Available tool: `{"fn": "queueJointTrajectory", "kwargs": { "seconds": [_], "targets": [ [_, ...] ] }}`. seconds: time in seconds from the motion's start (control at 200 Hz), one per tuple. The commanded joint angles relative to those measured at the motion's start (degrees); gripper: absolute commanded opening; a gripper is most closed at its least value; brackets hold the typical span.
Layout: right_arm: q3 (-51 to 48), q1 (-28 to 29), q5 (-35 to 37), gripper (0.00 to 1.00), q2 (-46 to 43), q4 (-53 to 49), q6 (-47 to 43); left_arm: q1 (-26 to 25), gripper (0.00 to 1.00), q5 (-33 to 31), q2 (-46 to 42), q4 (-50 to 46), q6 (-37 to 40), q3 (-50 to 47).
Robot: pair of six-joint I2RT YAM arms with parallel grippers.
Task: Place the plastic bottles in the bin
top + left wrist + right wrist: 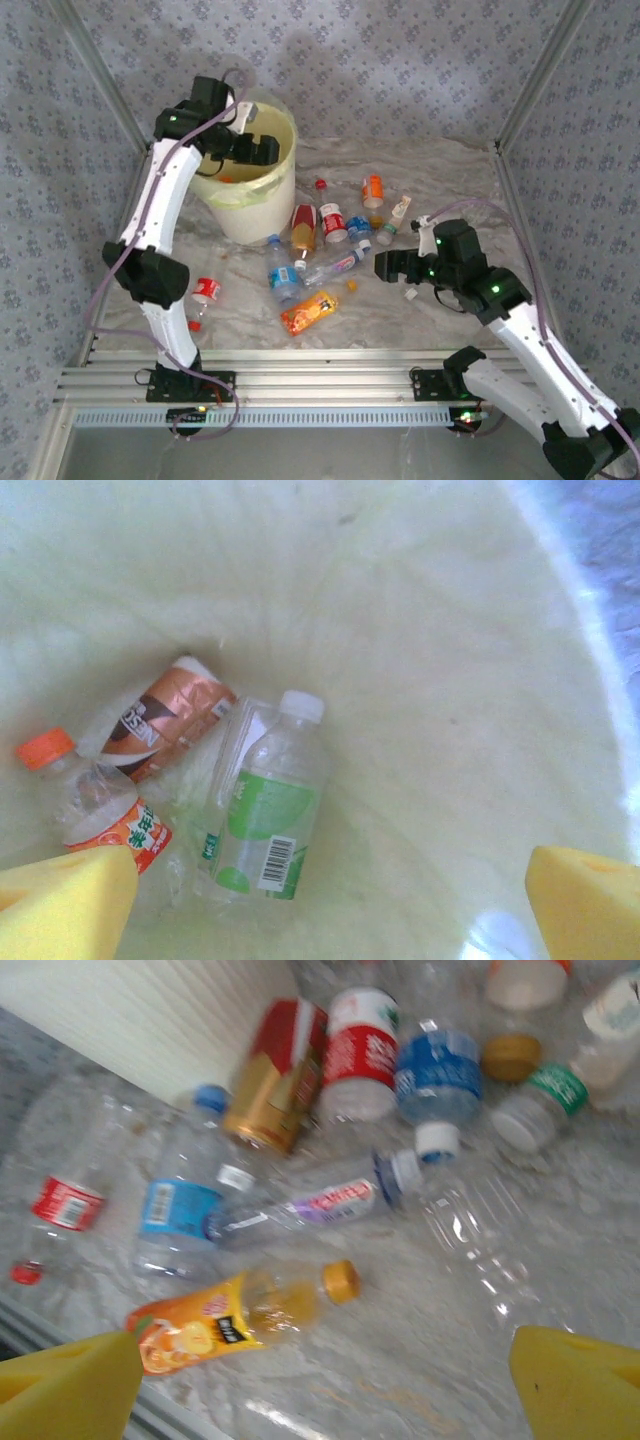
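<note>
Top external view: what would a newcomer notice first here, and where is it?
The big cream-yellow bin at far left stands out first, the left arm reaching over its mouth. Next, the scatter of plastic bottles on the table right of it, an orange-labelled bottle at its near edge. The left wrist view shows three bottles on the bin's floor, a green-labelled one rightmost, beyond the open yellow fingers.

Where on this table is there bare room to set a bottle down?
The table is bare in its far right corner and along the far edge right of the bin. It is crowded in the middle, where plastic bottles lie close together from the bin to the right gripper.
</note>
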Motion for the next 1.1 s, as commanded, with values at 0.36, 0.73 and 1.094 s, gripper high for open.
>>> {"fn": "queueJointTrajectory", "kwargs": {
  "seconds": [0.36,0.73,1.094],
  "targets": [
    [-3.91,-0.24,9.34,0.84,15.17,-4.14,-1.09,-1.97,1.0,17.66,-21.44,14.48,-3.28,-22.14],
    [-5.41,-0.43,11.57,0.85,23.63,-1.39,-1.69,-12.04,1.0,23.97,-34.32,29.98,-9.36,-44.73],
    [-5.59,-1.32,12.7,0.86,31.68,2.19,-3.67,-17.71,0.99,21.91,-32.41,32.45,-10.48,-48.33]
  ]
}}
